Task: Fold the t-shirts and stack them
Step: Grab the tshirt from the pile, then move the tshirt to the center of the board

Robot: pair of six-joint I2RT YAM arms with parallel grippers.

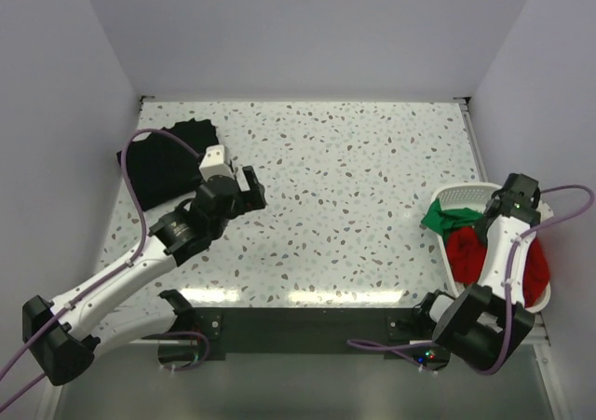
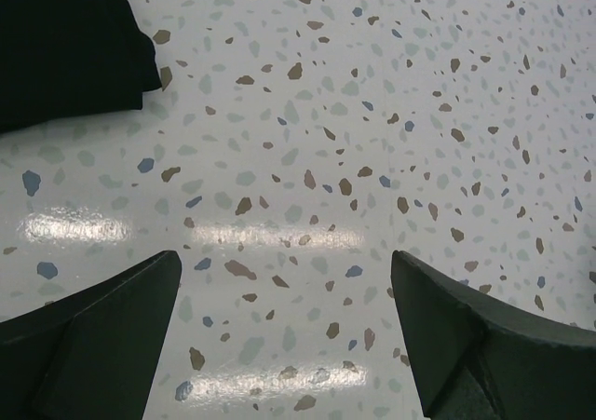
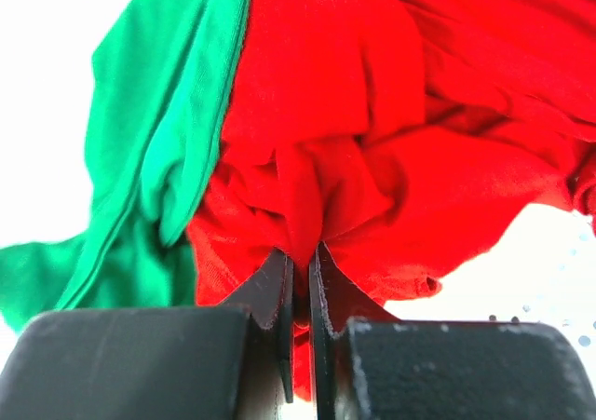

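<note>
The black t-shirt lies folded at the table's far left; its corner shows in the left wrist view. My left gripper is open and empty over bare table just right of it, its fingertips wide apart. The red t-shirt and green t-shirt are bunched in the basket at the right. My right gripper is shut on a fold of the red t-shirt, with the green t-shirt beside it on the left.
The white perforated basket sits at the table's right edge under my right arm. The speckled tabletop stretches between the two arms. Grey walls close in the back and sides.
</note>
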